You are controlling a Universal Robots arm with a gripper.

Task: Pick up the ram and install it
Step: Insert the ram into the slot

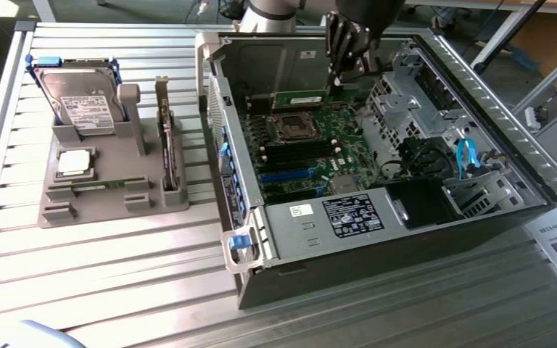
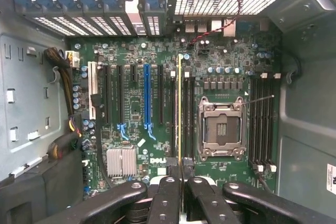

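My gripper [image 2: 181, 169] is clenched on the ram [image 2: 179, 108], inside the open computer case [image 1: 289, 51] and over the motherboard [image 2: 131, 103]. The stick stands on edge, reaching straight out from my fingertips, its long axis parallel to the black memory slots [image 2: 188, 119] just beside the CPU socket [image 2: 221, 129]. I judge it lined up over them, not yet seated

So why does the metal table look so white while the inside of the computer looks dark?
Exterior view: strong light glares off the table slats, washing them pale, while the walls of the computer case shade the motherboard. Wrist view: the case's open rim is washed out white, the motherboard is evenly lit, and the gripper reads as near-black.
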